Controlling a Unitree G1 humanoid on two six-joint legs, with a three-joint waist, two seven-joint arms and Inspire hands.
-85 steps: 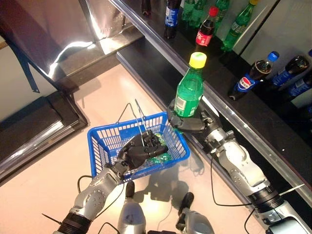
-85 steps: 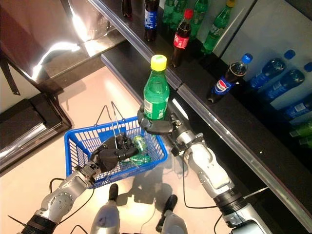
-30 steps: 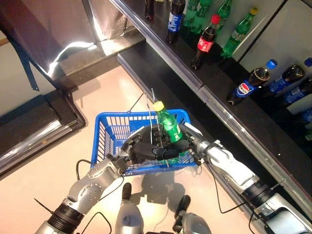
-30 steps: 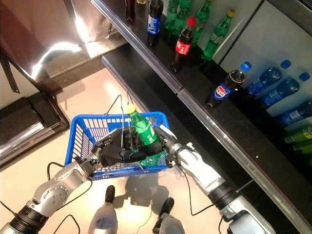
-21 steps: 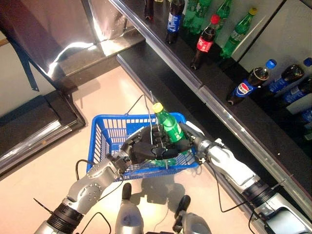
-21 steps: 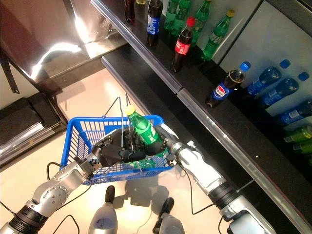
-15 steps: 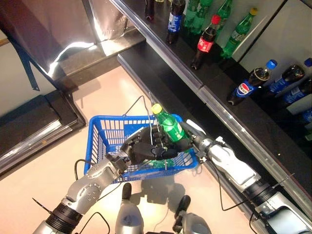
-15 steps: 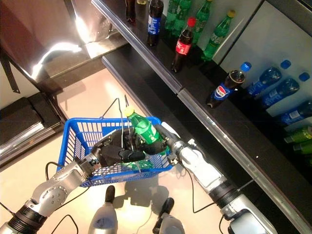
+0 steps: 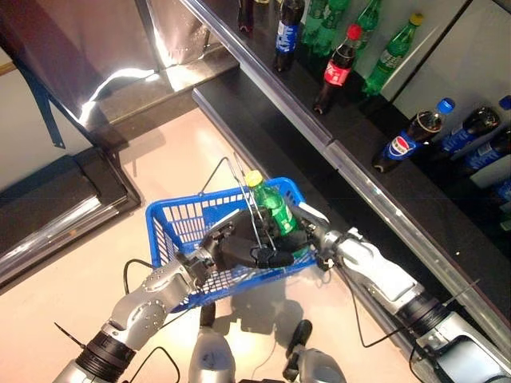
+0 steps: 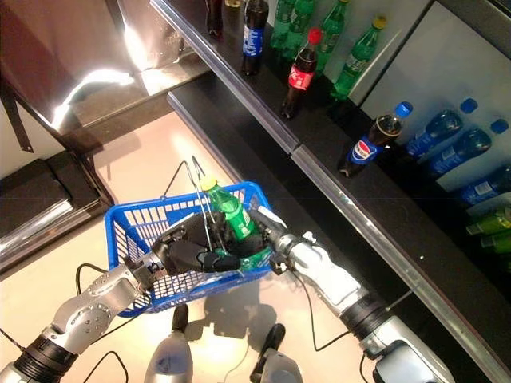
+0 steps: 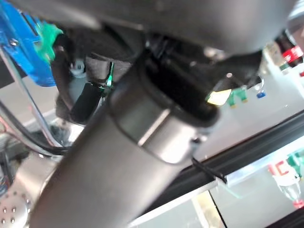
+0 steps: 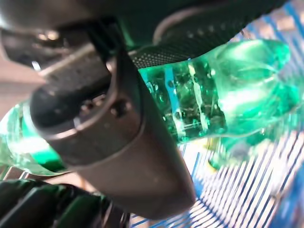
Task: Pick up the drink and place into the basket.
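My left hand [image 9: 239,249] is shut on the thin wire handles [image 9: 242,185] of the blue basket [image 9: 182,225], which hangs in front of me off the floor. My right hand [image 9: 302,237] is shut on a green bottle [image 9: 272,207] with a yellow cap. The bottle leans with its lower part inside the basket at the right end and its cap above the rim. The right wrist view shows the fingers [image 12: 109,128] curled round the green bottle [image 12: 209,104] over the basket's mesh. Another green drink [image 10: 254,262] lies in the basket.
A dark shelf [image 9: 351,136] runs diagonally at the right, with cola bottles [image 9: 334,70] and green bottles [image 9: 390,54] standing on it and blue-capped bottles [image 9: 411,136] further along. A silver rail [image 9: 375,187] edges the shelf. A dark step [image 9: 72,207] lies at the left on the pale floor.
My right hand has brought the green bottle from high beside the shelf down into the blue basket. Over the last second the basket has tilted and shifted slightly left.
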